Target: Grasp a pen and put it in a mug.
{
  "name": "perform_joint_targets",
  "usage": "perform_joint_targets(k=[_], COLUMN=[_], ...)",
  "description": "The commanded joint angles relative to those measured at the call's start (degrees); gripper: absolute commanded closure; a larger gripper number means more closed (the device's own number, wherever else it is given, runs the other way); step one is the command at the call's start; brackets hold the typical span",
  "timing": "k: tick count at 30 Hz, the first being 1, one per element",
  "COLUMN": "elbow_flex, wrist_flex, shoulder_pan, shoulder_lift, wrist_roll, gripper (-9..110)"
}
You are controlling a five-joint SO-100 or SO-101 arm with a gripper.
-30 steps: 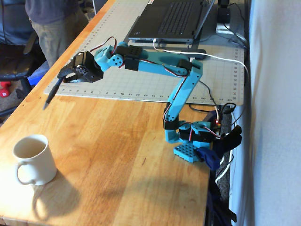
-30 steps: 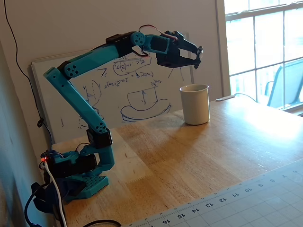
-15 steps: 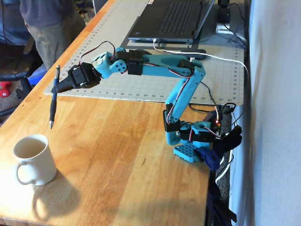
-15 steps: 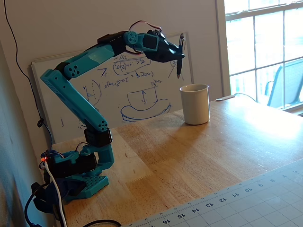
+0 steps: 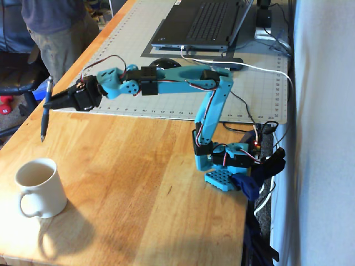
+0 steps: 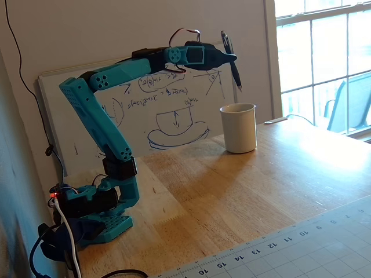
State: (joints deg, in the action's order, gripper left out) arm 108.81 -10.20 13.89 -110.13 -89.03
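Note:
The gripper (image 5: 51, 101) of my blue arm is shut on the dark pen (image 5: 45, 113), which hangs nearly upright with its tip down. In the other fixed view the gripper (image 6: 231, 57) holds the pen (image 6: 232, 65) high in the air, its tip above the mug's rim and about over the mug's middle. The cream-white mug (image 5: 39, 187) stands upright on the wooden table, handle toward the camera in a fixed view; it also shows upright in the other fixed view (image 6: 239, 127). The pen's tip is well above the mug.
A grey cutting mat (image 5: 183, 72) with a laptop (image 5: 199, 25) lies behind the arm. The arm's base (image 5: 222, 166) is clamped at the table's right edge. A person (image 5: 55, 33) stands at the far left. A whiteboard (image 6: 145, 110) leans on the wall behind the mug.

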Motion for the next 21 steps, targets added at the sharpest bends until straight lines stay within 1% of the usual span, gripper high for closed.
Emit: perform_joint_targets(k=[1,11,21], elbow_flex=[-4.13,-5.01,-4.92], wrist_flex=[3.08,3.43,3.52], shoulder_pan=[3.34,6.59,6.77], shoulder_lift=[0.97,7.56,11.6], wrist_roll=[-4.39,-4.75,-4.13], gripper=[101,101,101])
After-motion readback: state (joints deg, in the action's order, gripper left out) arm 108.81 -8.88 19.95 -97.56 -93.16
